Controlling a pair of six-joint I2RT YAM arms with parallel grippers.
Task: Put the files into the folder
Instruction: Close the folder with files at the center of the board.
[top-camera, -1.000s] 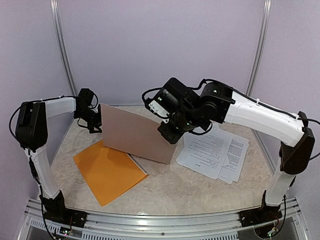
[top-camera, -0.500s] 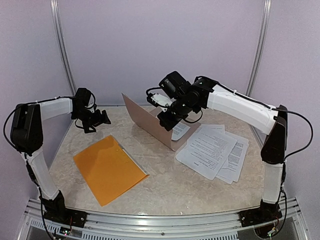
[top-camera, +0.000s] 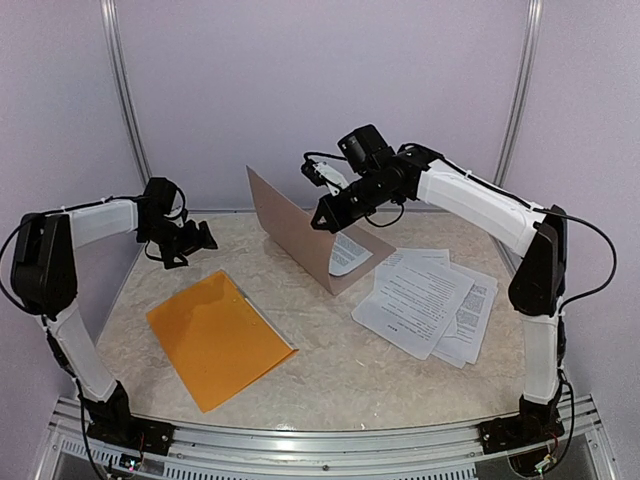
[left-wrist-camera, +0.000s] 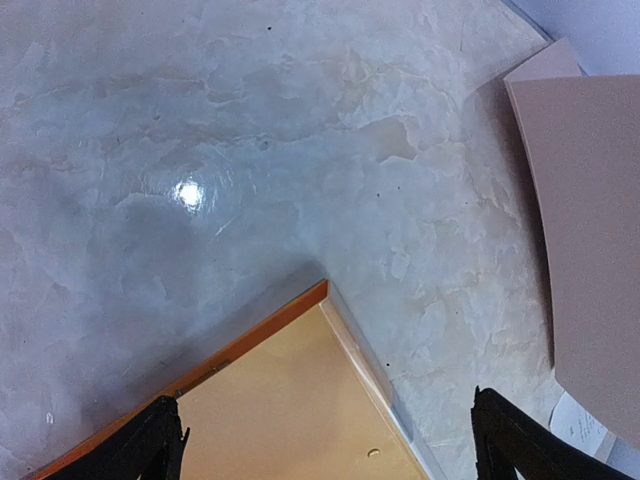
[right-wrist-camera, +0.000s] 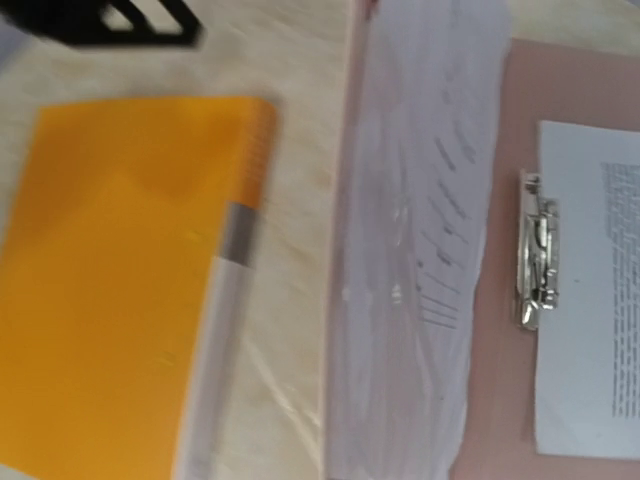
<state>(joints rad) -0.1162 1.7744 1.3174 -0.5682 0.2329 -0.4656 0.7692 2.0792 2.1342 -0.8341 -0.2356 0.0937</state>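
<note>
the files (top-camera: 425, 300) lie flat on the right, nearer the right gripper (top-camera: 322, 215), whose fingers pinch the raised clipboard cover (top-camera: 285, 235), while the orange folder (top-camera: 215, 340) lies left, beside the wide-spread left gripper (top-camera: 205, 240).

Right wrist view blurred; folder (left-wrist-camera: 300, 420) cropped at left wrist view's bottom.

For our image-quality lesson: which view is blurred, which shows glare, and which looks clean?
Right wrist: blurred, the orange folder smeared at its edges. Left wrist: sharp, one bright glare spot on the table. Top external: sharp, evenly lit, soft shadows only.
</note>
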